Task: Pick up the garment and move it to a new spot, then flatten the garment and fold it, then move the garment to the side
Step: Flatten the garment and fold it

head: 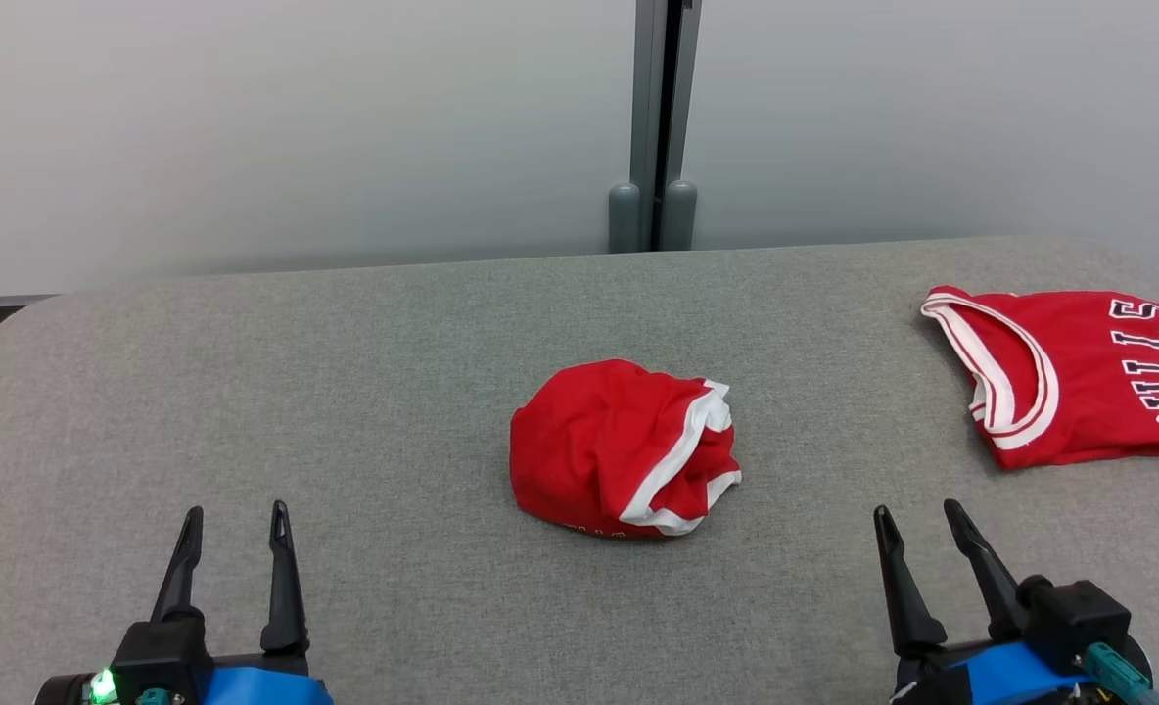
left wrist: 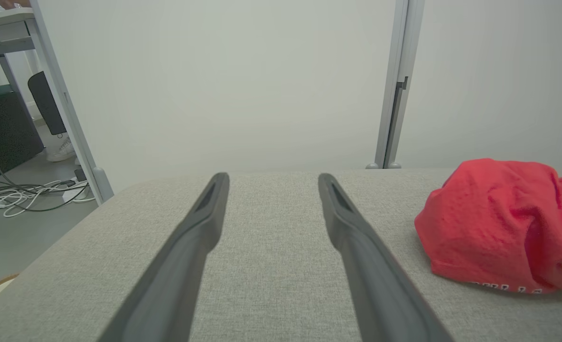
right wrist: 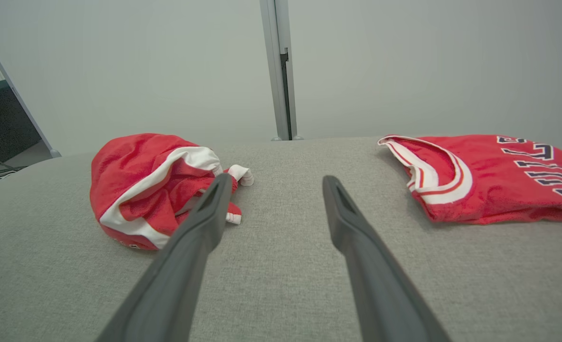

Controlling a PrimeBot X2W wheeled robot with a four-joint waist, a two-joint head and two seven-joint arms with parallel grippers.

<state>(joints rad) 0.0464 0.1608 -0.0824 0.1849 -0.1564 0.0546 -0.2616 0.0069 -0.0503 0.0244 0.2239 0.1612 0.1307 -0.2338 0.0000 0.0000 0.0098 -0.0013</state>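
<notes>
- left fingers (head: 283,587): spread as wide as they go and holding nothing. they sit high over the near left of the grey woven-fabric tabletop (head: 345,392), well apart from the cloth.
- crumpled red knit garment with white trim (head: 619,450): it lies bunched in a rounded heap near the middle of the tabletop, between my two arms and a little further out than both. in the left wrist view it sits off to the right of the fingers (left wrist: 494,223), untouched.
- how i expect it to handle: soft, light and limp, with no stiffness to push against. i'd guess it sags and spills open once lifted, so one pinch may drag the rest along the surface.
- where i'd take hold: the white-banded edge on the heap's right side (right wrist: 167,166) looks like a hem or opening, thicker than the plain cloth. a raised fold there should give the fingers something to bite without scraping the tabletop.
- right fingers (head: 901,587): also fully open and empty, high at the near right, closer to that trimmed side.
- folded red jersey with white trim and dark lettering (head: 1079,377): it lies flat at the far right, clear of the heap. i'd keep the new spot away from it.
</notes>
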